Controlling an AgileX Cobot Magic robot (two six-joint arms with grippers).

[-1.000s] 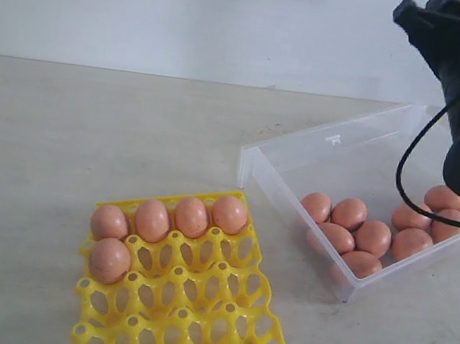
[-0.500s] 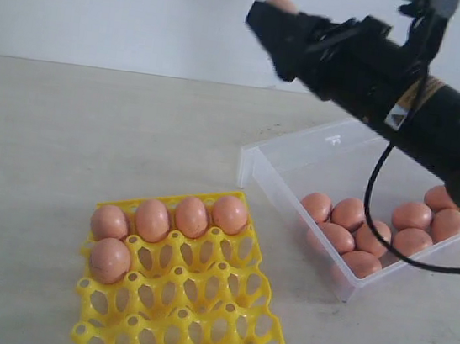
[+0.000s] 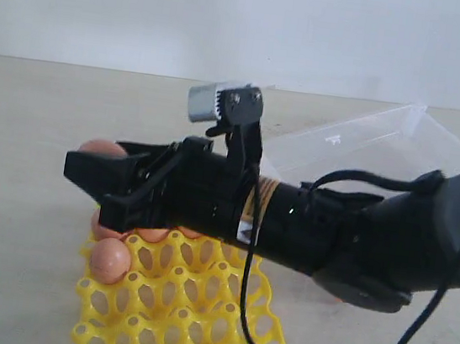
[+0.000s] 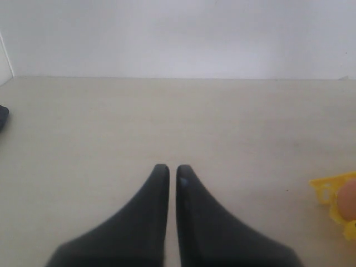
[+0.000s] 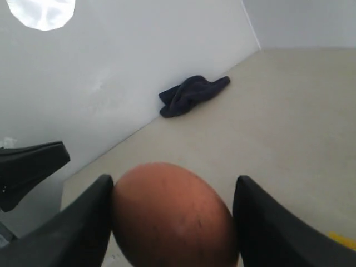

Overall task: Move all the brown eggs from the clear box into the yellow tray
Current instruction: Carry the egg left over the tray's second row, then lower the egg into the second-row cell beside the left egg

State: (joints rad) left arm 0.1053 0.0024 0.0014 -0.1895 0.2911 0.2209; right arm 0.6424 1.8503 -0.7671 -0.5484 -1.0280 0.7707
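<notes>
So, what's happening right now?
Right gripper shut on a brown egg, by the yellow tray. Left gripper shut, empty. No obstacle seen.

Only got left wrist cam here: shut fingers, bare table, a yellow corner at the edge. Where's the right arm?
Observer: The exterior view shows the right gripper reaching across, over the back of the yellow tray.
Operator: Carrying anything?
Observer: Yes. The right wrist view shows a brown egg clamped between its fingers.
Operator: Tray filled?
Observer: Mostly open cups. The arm hides the back row, and one seated egg shows at the tray's left side.
</notes>
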